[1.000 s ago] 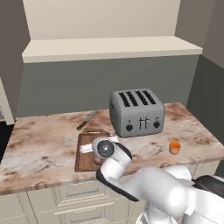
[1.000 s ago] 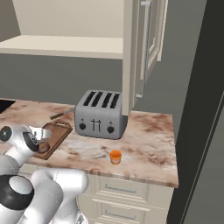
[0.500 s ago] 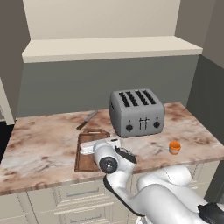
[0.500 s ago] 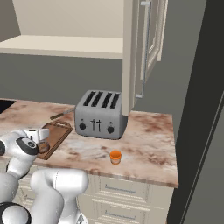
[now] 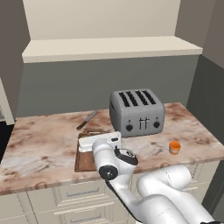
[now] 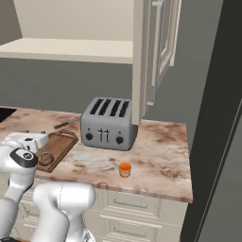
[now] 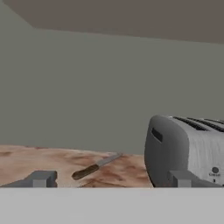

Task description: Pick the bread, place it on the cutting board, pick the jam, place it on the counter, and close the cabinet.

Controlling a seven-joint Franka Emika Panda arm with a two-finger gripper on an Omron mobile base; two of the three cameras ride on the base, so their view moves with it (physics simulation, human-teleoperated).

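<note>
The bread, a round brown roll, lies on the near end of the dark wooden cutting board, close under my wrist. In the left base view my arm covers part of the cutting board. My gripper hovers low over the board, level and facing the back wall. Its fingertips stand wide apart, so the gripper is open and holds nothing. The orange jam stands on the marbled counter right of the toaster; the jam is near the front edge. The cabinet door stands open.
A grey four-slot toaster stands at the back of the counter, right of the board. A knife lies behind the board, and it is ahead of the fingers as the knife. A cream shelf runs above.
The arm's links have swung down and towards the counter's front while the hand stays over the board. The jam, toaster and knife have not moved.
</note>
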